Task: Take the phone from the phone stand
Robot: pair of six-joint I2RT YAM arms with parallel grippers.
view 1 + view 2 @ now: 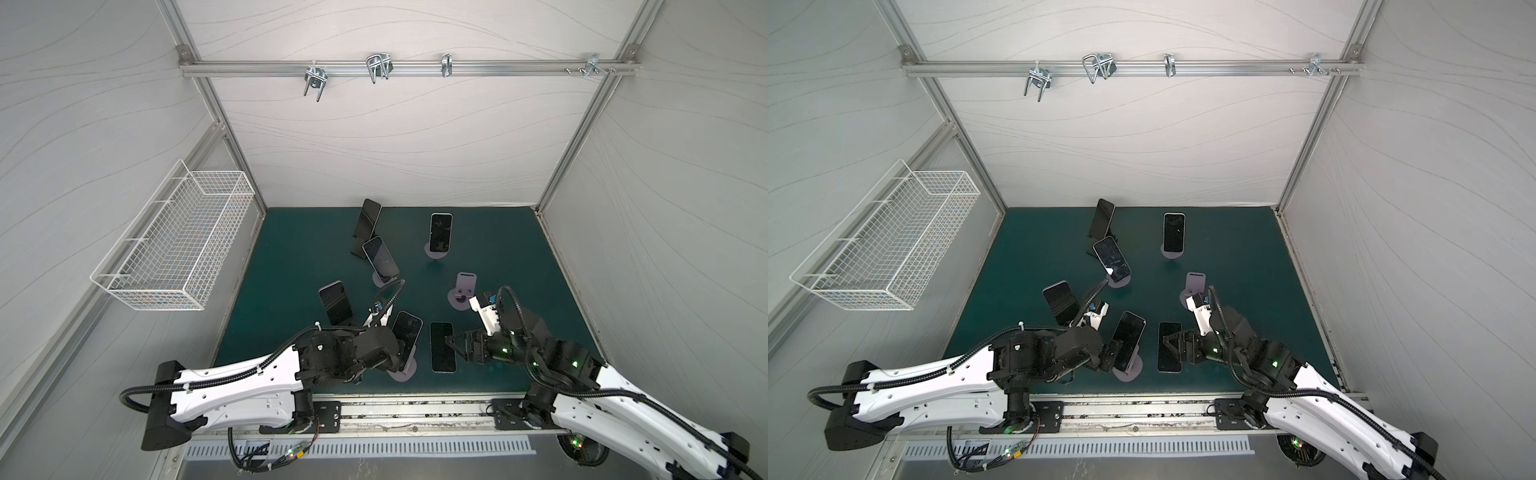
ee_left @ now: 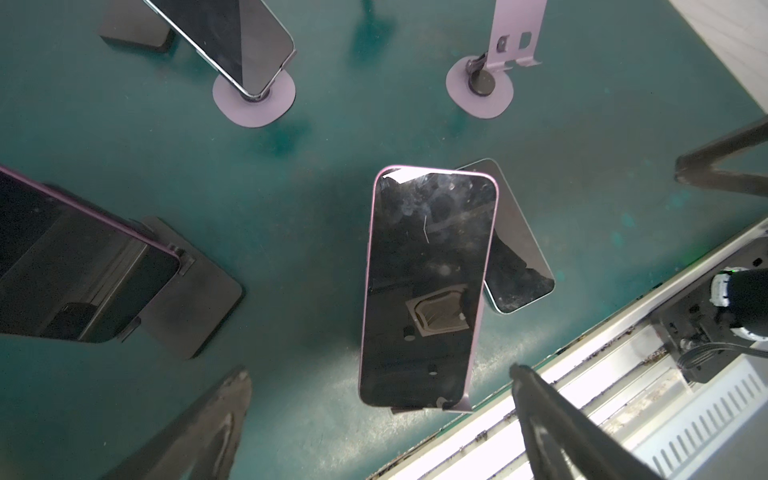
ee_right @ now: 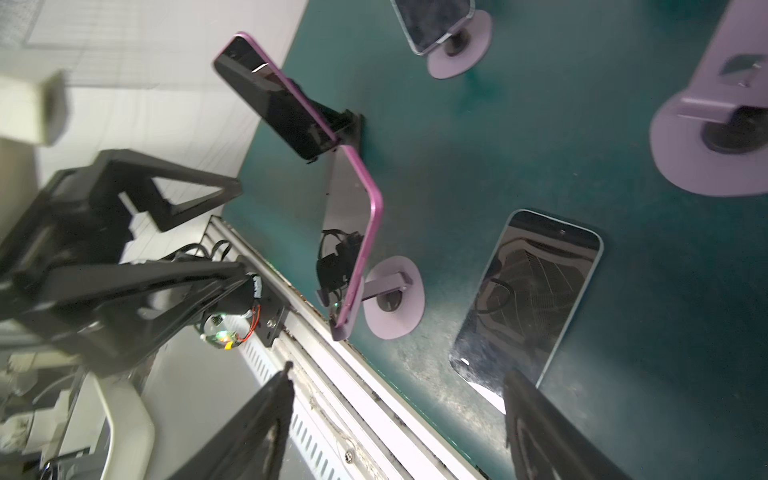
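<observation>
A dark-screened phone (image 2: pixel 428 291) leans on a purple phone stand (image 1: pixel 405 372) near the mat's front edge, in both top views (image 1: pixel 1128 338). My left gripper (image 2: pixel 380 372) is open, one finger on each side of the phone's lower end and clear of it. In a top view the left gripper (image 1: pixel 400 353) sits just left of this phone. Beside it, another phone (image 1: pixel 442 347) lies flat on the mat. My right gripper (image 3: pixel 399 370) is open and empty, one fingertip (image 3: pixel 515 386) over a corner of the flat phone (image 3: pixel 528 299).
An empty purple stand (image 1: pixel 463 289) stands behind the right gripper. Several more phones rest on stands: two on black stands (image 1: pixel 334 303) (image 1: pixel 368 222), two on purple stands (image 1: pixel 380 259) (image 1: pixel 440 232). A white wire basket (image 1: pixel 178 245) hangs on the left wall. A metal rail (image 1: pixel 399 411) borders the front.
</observation>
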